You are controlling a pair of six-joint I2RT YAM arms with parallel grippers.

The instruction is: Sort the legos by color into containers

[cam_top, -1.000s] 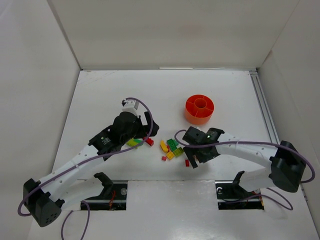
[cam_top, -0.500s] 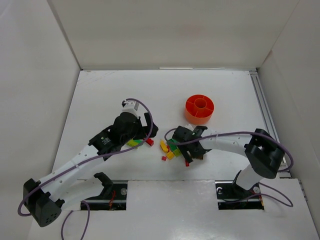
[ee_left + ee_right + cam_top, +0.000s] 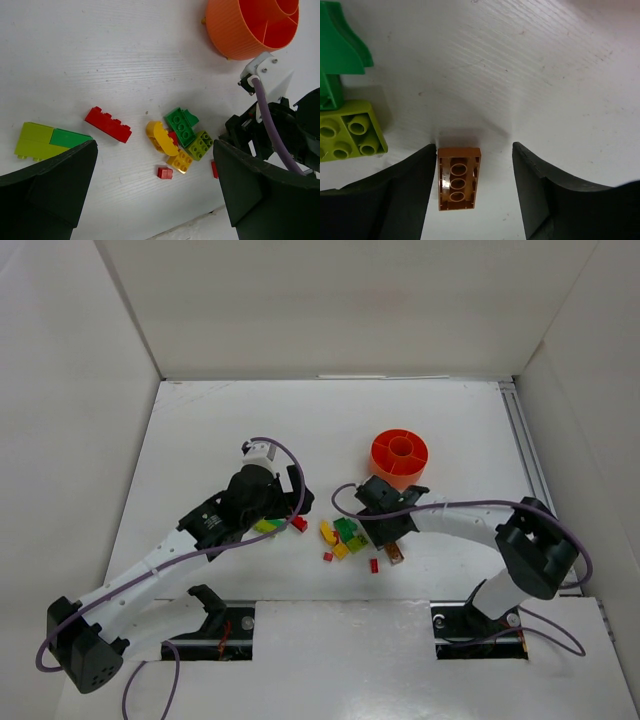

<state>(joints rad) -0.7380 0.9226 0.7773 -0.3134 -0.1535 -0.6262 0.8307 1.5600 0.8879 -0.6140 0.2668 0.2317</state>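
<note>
- Over on the tabletop (image 3: 200, 440), right of middle: orange dish (image 3: 235, 30), upright.
- Hovering wide open, gripping nothing: left gripper (image 3: 155, 165), above red brick (image 3: 108, 124) and lime-green slab (image 3: 45, 141).
- Straddling the brown brick (image 3: 459, 177), jaws partly apart, touching one finger only: right gripper (image 3: 474, 147).
- Clustered toward the near edge, between both grippers: other bricks (image 3: 343, 535).

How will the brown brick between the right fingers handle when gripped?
The brown brick looks like rigid glossy plastic: probably stiff, light, slippery. Lying flat, tubes up, it shouldn't roll. Off-centre in the right gripper, it may twist.
</note>
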